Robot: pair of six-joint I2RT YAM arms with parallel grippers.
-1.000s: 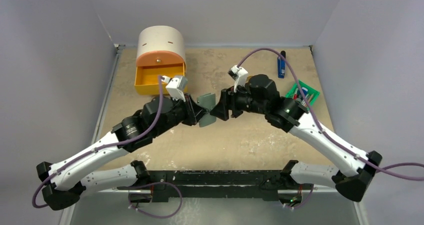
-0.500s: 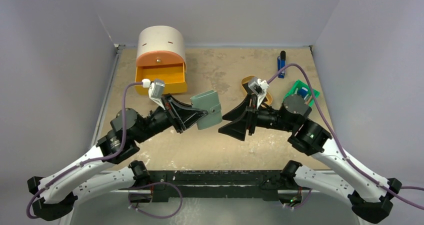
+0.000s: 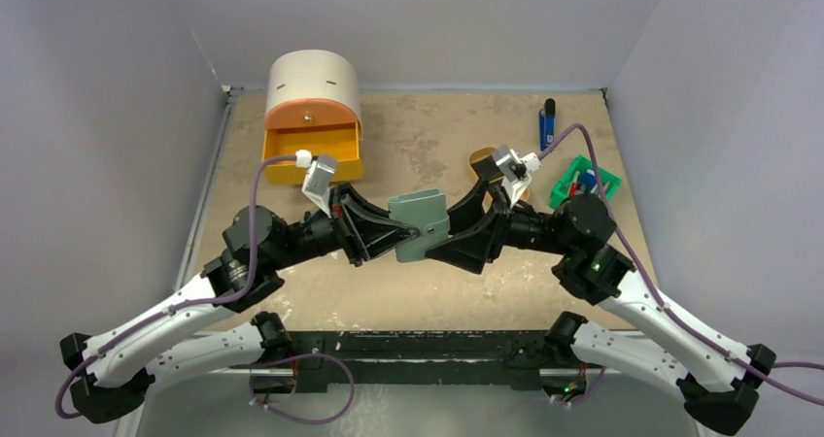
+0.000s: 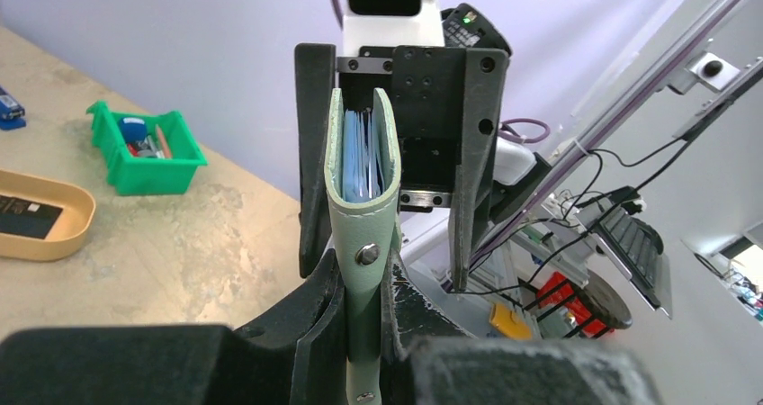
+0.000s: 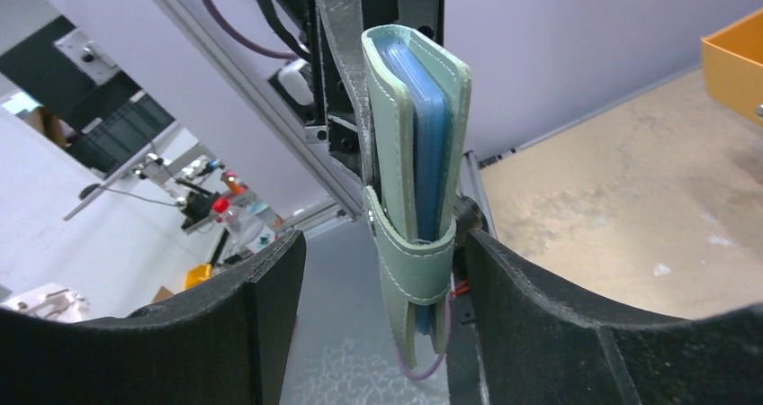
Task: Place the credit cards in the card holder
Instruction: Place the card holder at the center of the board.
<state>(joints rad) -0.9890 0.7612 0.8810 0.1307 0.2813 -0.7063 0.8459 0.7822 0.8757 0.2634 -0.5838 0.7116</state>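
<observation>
The card holder (image 3: 420, 225), a grey-green wallet folded shut with its snap tab fastened, hangs above the table's middle. My left gripper (image 3: 406, 235) is shut on its spine end. My right gripper (image 3: 449, 235) faces it from the right, open, one finger on each side of the wallet (image 5: 418, 153). The wallet sits close to the right-hand finger (image 5: 558, 315). Blue-grey pockets show at its edge. One black credit card (image 4: 25, 216) lies in the tan tray (image 4: 54, 238).
An orange drawer (image 3: 313, 153) stands open under a cream cylinder at the back left. The tan tray (image 3: 479, 157) lies partly hidden behind my right wrist. A green bin (image 3: 581, 182) and a blue-and-black stick (image 3: 547, 124) are at the back right.
My right gripper has risen, and its open fingers now straddle the wallet. My left gripper has carried the wallet a little right and nearer, still shut on it.
</observation>
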